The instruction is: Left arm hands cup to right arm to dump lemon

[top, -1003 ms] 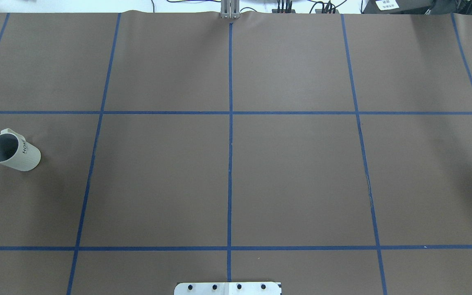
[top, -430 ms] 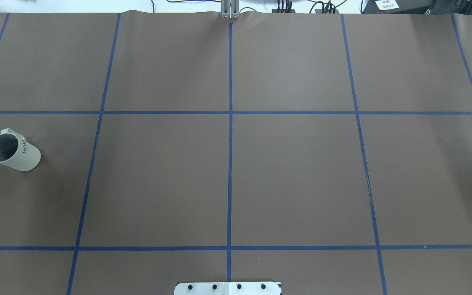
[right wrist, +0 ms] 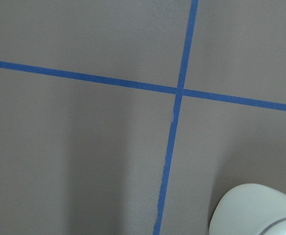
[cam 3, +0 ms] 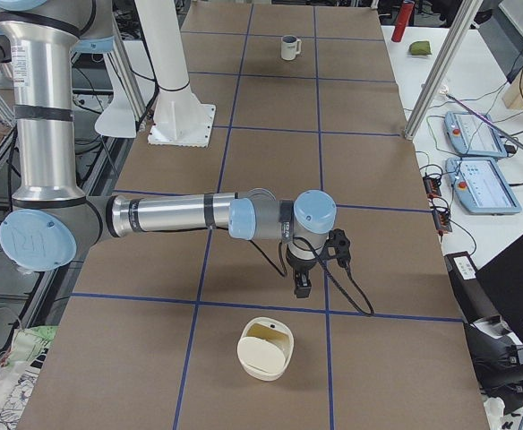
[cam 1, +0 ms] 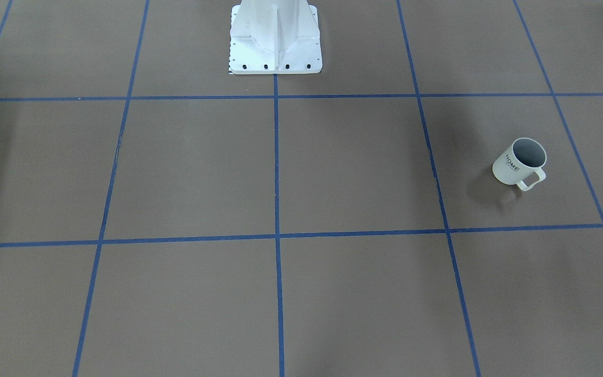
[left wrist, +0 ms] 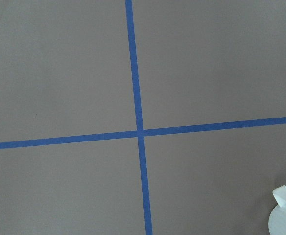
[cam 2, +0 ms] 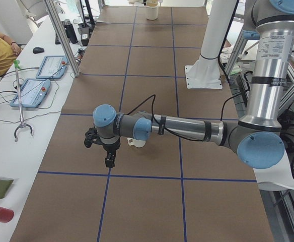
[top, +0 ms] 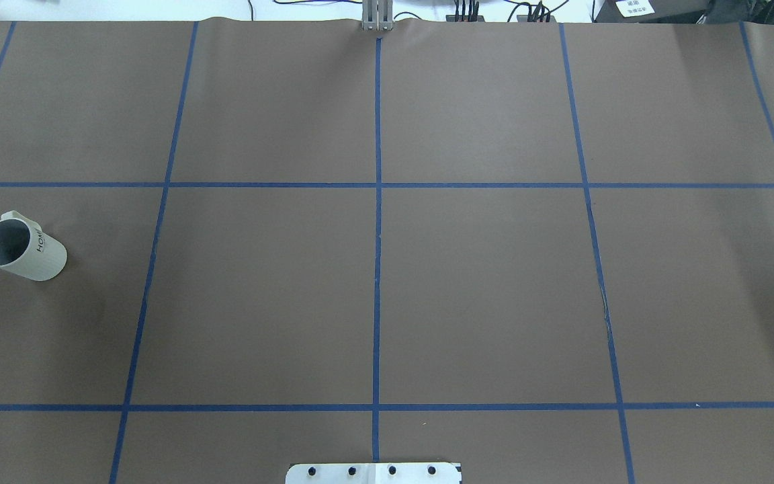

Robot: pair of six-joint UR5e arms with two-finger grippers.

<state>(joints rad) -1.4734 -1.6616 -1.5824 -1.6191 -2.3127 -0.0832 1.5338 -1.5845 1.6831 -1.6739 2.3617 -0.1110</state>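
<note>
The cup [top: 23, 250], an off-white mug with "HOME" lettering, stands upright at the table's far left in the overhead view. It also shows in the front-facing view [cam 1: 520, 161]. Its inside looks plain grey and no lemon shows. In the exterior left view the left arm reaches out low over the table, and the left gripper [cam 2: 109, 160] hangs in front of the cup [cam 2: 137, 143]. In the exterior right view the right gripper [cam 3: 303, 287] points down above the table, far from the cup [cam 3: 288, 47]. I cannot tell whether either gripper is open or shut.
A white rounded container [cam 3: 264, 348] with a pale yellowish inside sits on the table just in front of the right gripper. Its edge shows in the right wrist view [right wrist: 258, 210]. The white robot pedestal [cam 1: 275, 36] stands mid-table. Tablets [cam 2: 31, 91] lie on the side bench.
</note>
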